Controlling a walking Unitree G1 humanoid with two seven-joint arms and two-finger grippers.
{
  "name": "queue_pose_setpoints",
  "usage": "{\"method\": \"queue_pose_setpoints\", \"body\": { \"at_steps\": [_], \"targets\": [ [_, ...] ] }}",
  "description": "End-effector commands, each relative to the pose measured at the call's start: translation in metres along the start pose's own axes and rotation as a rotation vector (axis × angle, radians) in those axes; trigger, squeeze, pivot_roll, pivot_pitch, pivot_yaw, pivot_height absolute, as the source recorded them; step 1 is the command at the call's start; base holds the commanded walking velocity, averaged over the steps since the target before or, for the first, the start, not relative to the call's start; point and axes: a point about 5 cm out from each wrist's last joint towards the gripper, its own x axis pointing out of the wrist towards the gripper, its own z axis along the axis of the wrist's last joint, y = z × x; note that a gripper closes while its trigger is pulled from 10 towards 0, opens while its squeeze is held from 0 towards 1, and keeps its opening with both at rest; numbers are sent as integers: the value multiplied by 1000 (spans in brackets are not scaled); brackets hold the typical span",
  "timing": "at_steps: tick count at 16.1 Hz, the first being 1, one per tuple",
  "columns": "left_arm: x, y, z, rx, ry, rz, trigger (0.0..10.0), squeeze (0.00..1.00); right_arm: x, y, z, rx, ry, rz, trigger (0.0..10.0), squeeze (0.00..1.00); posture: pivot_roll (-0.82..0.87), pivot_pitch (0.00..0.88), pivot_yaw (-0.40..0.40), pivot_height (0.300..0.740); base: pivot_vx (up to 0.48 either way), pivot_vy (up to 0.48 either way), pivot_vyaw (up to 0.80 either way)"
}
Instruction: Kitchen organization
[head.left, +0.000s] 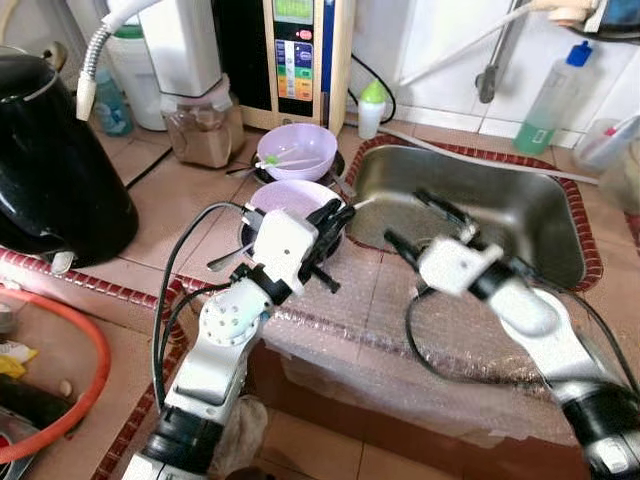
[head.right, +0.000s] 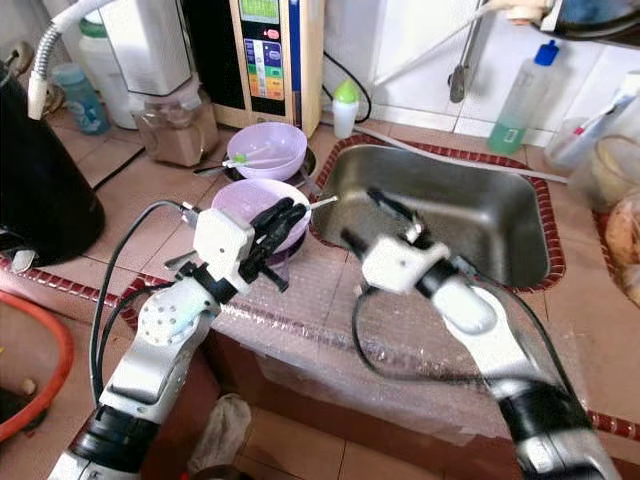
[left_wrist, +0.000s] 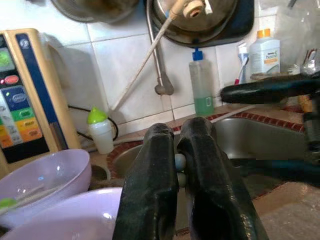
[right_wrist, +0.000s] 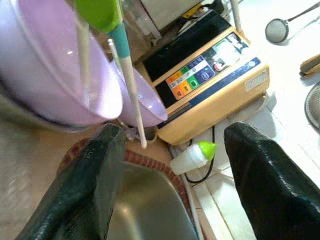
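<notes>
Over bowl (head.left: 290, 200), left gripper (head.left: 335, 215) pinching chopstick (head.left: 362, 201).

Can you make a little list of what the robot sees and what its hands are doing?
Place: kitchen counter by a steel sink
Bowls: two purple bowls, near bowl, far bowl
Left gripper: shut on a thin white stick, over the near bowl
Right gripper: open, at the sink's edge
Soap bottle: behind the sink

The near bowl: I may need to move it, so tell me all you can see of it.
The near bowl is pale lilac, glossy, plastic-looking, round and upright. It sits in a pan on the tiled counter left of the sink, in front of a matching far bowl. The left tool, shut, is at its rim, hiding part of it.
</notes>
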Motion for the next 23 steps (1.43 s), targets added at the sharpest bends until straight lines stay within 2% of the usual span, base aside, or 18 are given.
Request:
{"method": "queue_pose_setpoints", "body": {
  "at_steps": [1,6,7,10,15,16,17,18,19,23],
  "targets": [
    [5,-4,2,-3,-4,-37,4275,0,5,3,1,-16,-11,9,10000,0,-26,0,57,740,0,0,0],
    [13,-4,5,-3,-18,-49,4275,0,26,9,3,-17,-36,16,10000,0,-20,0,53,740,0,0,0],
    [13,-6,4,-6,-17,-54,4353,0,33,11,3,-15,-42,-3,0,0,-20,0,53,740,0,0,0],
    [12,-7,3,-5,-13,-57,4314,0,39,11,2,-21,-40,-21,0,0,-18,0,52,740,0,0,0],
    [7,-3,0,16,5,-40,5176,0,51,17,3,8,-46,-54,0,0,-13,0,48,740,0,0,0],
    [6,-2,0,22,11,-34,6353,0,51,18,3,14,-48,-60,0,0,-12,0,47,740,0,0,0],
    [4,0,0,26,10,-28,8000,0,53,19,4,17,-55,-68,0,0,-11,0,46,740,0,0,0],
    [4,1,0,27,11,-25,8000,0,54,19,5,19,-59,-71,0,0,-12,0,47,740,0,0,0],
    [3,1,0,32,13,-21,9569,0,55,20,6,21,-64,-75,0,0,-12,0,46,740,0,0,0],
    [1,3,-1,58,17,-23,9922,0,56,21,6,26,-72,-79,0,0,-11,0,39,740,0,0,0]
  ]
}}
